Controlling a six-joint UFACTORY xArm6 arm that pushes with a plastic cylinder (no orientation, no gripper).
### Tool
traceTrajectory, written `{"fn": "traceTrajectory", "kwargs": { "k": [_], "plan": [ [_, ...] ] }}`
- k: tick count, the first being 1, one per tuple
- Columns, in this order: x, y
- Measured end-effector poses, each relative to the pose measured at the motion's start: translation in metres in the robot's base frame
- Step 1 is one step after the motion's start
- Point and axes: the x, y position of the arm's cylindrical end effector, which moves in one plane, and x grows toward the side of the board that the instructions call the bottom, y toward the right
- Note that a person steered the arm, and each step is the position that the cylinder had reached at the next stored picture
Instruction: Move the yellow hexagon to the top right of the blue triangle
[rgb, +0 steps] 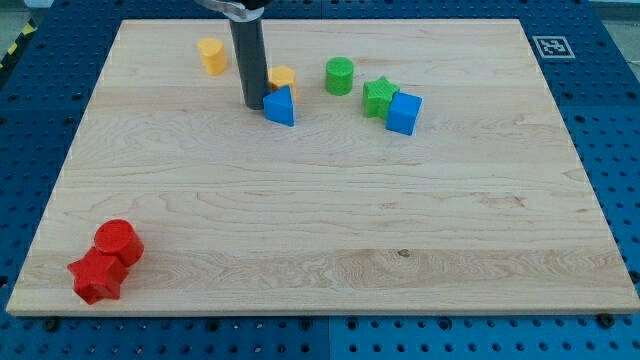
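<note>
No jaws on this arm — only the rod, my tip (255, 104) resting on the tabletop (320, 230) just left of the blue triangle (280, 106). The push should be short and gentle, I'd say, steering clear of the triangle. The yellow hexagon (283, 78) — squat, orange-yellow, partly hidden — sits touching the triangle's top.

The surface (320, 220) is light wood with wavy lines. On it sit two yellow blocks (212, 55) (284, 77), two blue (281, 106) (404, 113), two green (340, 76) (379, 96), two red (119, 241) (96, 277).
</note>
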Motion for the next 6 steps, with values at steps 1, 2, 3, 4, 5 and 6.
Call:
{"fn": "traceTrajectory", "kwargs": {
  "k": [1,2,3,4,5,6],
  "plan": [
    [0.000,0.000],
    [0.000,-0.007],
    [-0.002,-0.025],
    [-0.019,-0.042],
    [-0.037,-0.038],
    [-0.037,-0.016]
  ]
}}
